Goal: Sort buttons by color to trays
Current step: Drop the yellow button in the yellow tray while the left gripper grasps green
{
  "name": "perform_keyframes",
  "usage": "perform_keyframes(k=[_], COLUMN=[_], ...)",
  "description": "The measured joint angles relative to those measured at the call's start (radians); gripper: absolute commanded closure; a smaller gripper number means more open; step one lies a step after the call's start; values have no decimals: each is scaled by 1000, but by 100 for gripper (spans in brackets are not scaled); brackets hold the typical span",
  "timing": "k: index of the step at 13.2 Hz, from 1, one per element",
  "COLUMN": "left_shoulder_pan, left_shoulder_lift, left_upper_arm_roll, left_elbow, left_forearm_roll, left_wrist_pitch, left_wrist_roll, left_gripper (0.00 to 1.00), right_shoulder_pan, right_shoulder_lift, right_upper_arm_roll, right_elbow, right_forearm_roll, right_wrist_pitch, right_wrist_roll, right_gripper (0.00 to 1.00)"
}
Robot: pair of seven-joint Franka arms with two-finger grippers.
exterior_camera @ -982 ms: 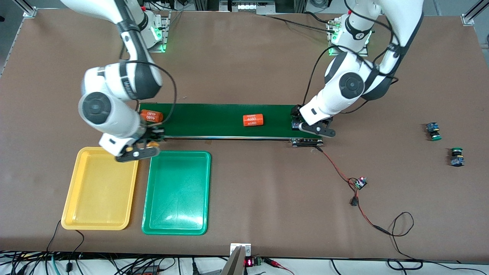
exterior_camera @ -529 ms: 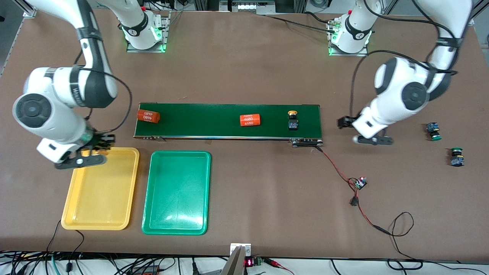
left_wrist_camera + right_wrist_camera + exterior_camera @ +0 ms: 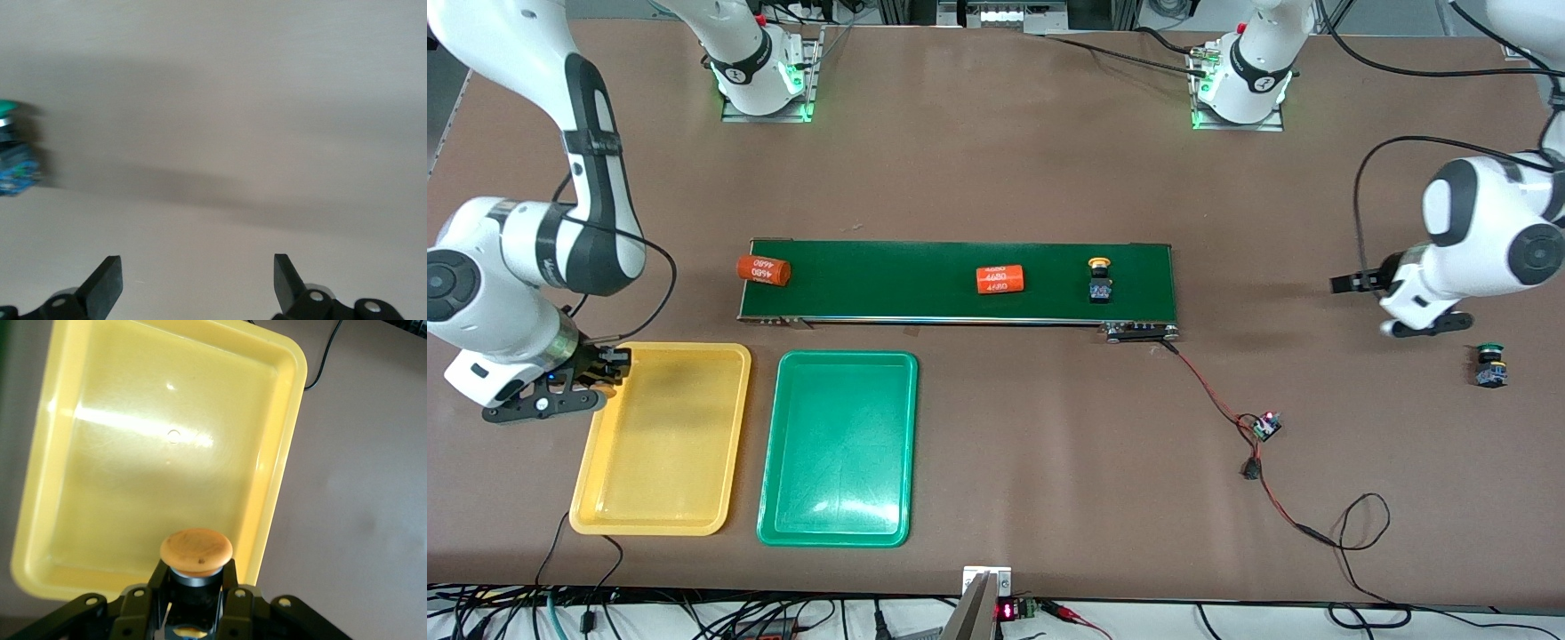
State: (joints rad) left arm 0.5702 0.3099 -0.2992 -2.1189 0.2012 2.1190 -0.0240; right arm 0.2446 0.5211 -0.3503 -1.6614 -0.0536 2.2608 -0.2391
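Conveyor belt [image 3: 960, 283]: I see it lying across the table's middle, carrying two orange cylinders [image 3: 1000, 279] and one yellow-capped button [image 3: 1100, 279] near the left arm's end.
Yellow tray [image 3: 660, 438]: I see it nearer the front camera than the belt, toward the right arm's end of the table; its floor is bare.
Green tray [image 3: 838, 447]: just beside the yellow tray, toward the left arm's end; also bare.
Right gripper [image 3: 583, 378]: I read it hanging over the table at the yellow tray's outer edge. The right wrist view shows its fingers [image 3: 230, 593] clamped on a held button [image 3: 196, 555] with a round yellow-orange cap, with the tray rim just past it.
Left gripper [image 3: 1405, 307]: I read it over bare table at its own end, fingers [image 3: 107, 283] spread wide with nothing between them. The green-capped button [image 3: 1488, 364] lies on the table near it, nearer the front camera.
Change: half a second ago the right gripper hung over the yellow tray's corner; the left gripper was closer to the belt. A second green-capped button visible then is now hidden under the left arm.
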Motion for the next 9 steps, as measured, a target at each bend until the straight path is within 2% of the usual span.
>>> perform_keyframes(k=[6, 9], left_shoulder_pan=[119, 149], left_shoulder_lift=[75, 110], left_upper_arm_roll=[3, 4], left_elbow=[0, 0], left_forearm_roll=[38, 54], left_wrist_pitch=[109, 125], left_wrist_roll=[107, 206], left_gripper=[0, 0], right_shoulder_pan=[-24, -26], right_shoulder_lift=[142, 187], right_upper_arm_roll=[7, 12], right_elbow=[-23, -25], right_forearm_roll=[1, 61], right_wrist_pitch=[259, 318], right_wrist_roll=[5, 9], right_gripper=[79, 78])
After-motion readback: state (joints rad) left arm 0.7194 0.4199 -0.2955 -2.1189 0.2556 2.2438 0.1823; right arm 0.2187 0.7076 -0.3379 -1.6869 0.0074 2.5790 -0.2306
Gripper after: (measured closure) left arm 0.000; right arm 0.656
